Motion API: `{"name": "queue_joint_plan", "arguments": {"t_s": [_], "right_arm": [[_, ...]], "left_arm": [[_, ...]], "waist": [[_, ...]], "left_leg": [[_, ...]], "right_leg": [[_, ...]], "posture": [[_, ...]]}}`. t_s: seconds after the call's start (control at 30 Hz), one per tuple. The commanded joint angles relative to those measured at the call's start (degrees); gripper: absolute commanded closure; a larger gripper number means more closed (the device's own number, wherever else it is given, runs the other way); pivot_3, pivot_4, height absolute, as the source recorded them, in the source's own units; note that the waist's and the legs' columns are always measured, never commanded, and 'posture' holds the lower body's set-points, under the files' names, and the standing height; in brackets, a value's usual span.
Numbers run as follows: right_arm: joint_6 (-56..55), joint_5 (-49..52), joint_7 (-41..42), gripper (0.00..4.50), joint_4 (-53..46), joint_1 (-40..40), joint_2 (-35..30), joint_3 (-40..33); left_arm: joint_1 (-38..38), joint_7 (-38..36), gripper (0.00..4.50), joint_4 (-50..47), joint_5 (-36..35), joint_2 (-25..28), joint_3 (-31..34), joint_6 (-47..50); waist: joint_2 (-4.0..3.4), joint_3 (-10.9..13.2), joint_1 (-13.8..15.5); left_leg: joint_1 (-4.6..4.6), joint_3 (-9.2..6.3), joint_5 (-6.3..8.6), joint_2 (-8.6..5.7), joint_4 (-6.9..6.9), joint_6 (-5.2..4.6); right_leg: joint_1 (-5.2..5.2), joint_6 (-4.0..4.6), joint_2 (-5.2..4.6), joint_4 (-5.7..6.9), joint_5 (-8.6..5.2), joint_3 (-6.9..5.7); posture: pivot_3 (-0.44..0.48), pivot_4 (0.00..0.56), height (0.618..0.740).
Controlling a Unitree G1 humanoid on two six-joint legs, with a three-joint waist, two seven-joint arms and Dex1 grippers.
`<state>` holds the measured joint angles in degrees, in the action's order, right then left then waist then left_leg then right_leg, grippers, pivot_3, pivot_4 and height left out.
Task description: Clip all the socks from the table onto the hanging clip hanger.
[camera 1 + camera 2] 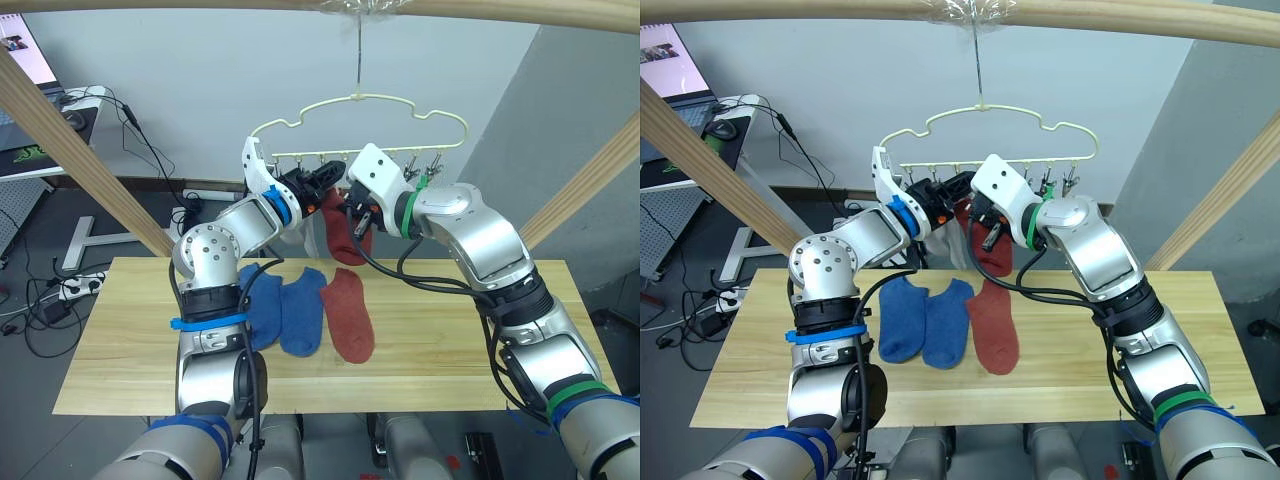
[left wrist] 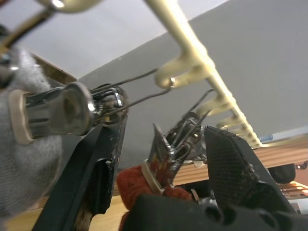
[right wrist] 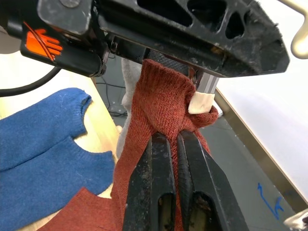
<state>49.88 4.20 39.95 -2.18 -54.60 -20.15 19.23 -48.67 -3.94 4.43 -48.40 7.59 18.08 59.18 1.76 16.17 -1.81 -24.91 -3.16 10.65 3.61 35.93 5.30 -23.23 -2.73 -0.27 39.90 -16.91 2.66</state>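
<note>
- Socks first: three short knit ankle socks lie flat side by side mid-bench, two royal blue socks (image 1: 285,310) touching each other and a rust-red sock (image 1: 349,315) just beside them on the robot's right.
- A second rust-red knit sock (image 1: 341,232) hangs above the bench, its top edge bunched up at one of the small metal clips (image 2: 168,149) of the thin pale-yellow wire clip hanger (image 1: 360,110).
- A light grey knit sock (image 1: 952,245) hangs just to the left of it, already held in a neighbouring clip.
- The hanger's hook goes up to a thick round wooden pole (image 1: 480,8) running across the top; slanted wooden poles come down on both sides.
- The right gripper (image 3: 174,144) is clenched on the hanging rust-red sock, both black fingers pinching the knit just under the clip.
- The left gripper (image 2: 161,139) is spread, its two black fingers either side of that clip, so both grippers crowd the same spot and block most of the clip row from the head views.
- The long bench of light natural wood planks (image 1: 470,340) is bare on its right end.
- Around it: a desk with a laptop (image 1: 25,50) at far left, and cables and a power strip (image 1: 75,285) on the floor behind.
</note>
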Motion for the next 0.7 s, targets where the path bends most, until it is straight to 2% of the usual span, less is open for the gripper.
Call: {"name": "queue_joint_plan", "arguments": {"t_s": [0.03,0.23,0.4,0.57,0.7], "right_arm": [[0.4,1.0,0.4,3.51,-3.6,0.6,-0.4,-1.0],[2.5,1.6,0.0,1.45,-7.4,4.7,-1.5,-1.0],[7.5,3.8,-0.8,1.45,-14.6,10.0,-3.0,-2.6],[12.8,5.6,-3.5,1.45,-21.2,14.6,-3.0,-5.1],[16.8,5.5,-9.3,1.45,-26.3,19.5,-0.5,-9.1]], "left_arm": [[1.5,-4.5,1.58,-6.4,1.8,3.0,-4.6,-0.9],[7.8,-10.2,1.58,-14.9,6.0,9.2,-11.0,-3.3],[14.6,-15.5,1.58,-21.0,9.4,15.2,-13.1,-7.3],[20.0,-20.1,1.58,-24.1,10.7,18.7,-11.9,-12.0],[22.4,-28.2,1.58,-25.1,12.4,23.6,-12.5,-18.2]], "waist": [[-0.01,0.0,0.0],[-0.01,0.0,0.2],[-0.01,0.0,0.1],[0.01,0.0,0.5],[0.05,-0.1,0.7]], "left_leg": [[0.00,0.00,-0.01,0.00,0.00,0.02],[0.00,0.01,-0.10,0.00,-0.02,0.17],[0.01,0.00,-0.05,0.02,-0.05,0.09],[0.01,-0.01,0.01,0.03,-0.05,-0.01],[0.01,-0.03,0.01,0.02,-0.06,-0.02]], "right_leg": [[0.00,0.00,0.00,0.00,0.00,0.00],[0.00,0.00,0.00,0.00,0.00,0.01],[0.00,0.01,0.00,0.00,-0.01,0.01],[-0.01,0.02,0.00,0.02,-0.01,-0.01],[-0.01,0.02,0.00,0.02,-0.01,-0.02]], "posture": [[0.016,0.205,0.740],[0.049,0.205,0.740],[0.069,0.207,0.740],[0.085,0.203,0.740],[0.095,0.198,0.740]]}}
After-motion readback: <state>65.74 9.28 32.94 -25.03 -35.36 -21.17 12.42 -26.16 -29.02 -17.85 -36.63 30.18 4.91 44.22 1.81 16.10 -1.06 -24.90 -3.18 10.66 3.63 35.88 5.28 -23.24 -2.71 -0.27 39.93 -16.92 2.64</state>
